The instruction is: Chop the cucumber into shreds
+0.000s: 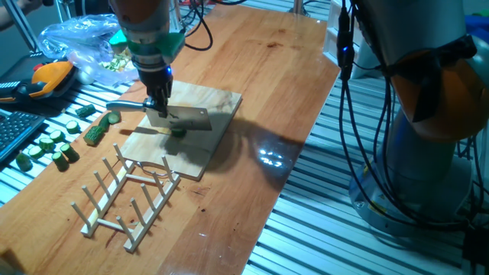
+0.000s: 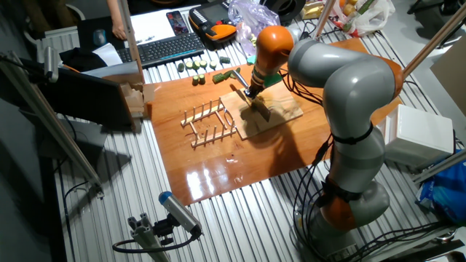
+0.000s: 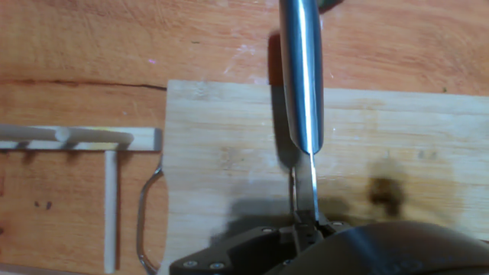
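Black two-finger gripper (image 1: pixel 159 108) clamps a steel knife (image 1: pixel 179 115) by its blade just past the handle, edge-down on the pale wooden chopping board (image 1: pixel 210 103) over the small dark-green cucumber chunk (image 1: pixel 178 131), apparently mid-chop; next, shift slightly sideways.

My gripper (image 1: pixel 160 105) hangs over the cutting board (image 1: pixel 200 145), which lies mid-desk on the table (image 1: pixel 252 69). The knife (image 1: pixel 183 115) in my grip lies across the board, its blade on the cucumber (image 1: pixel 178 131). The rack (image 1: pixel 130 195) sits just beside the board, toward the desk's near corner. Cucumber slices (image 1: pixel 47 145) and a longer piece (image 1: pixel 97 131) lie along the left edge.
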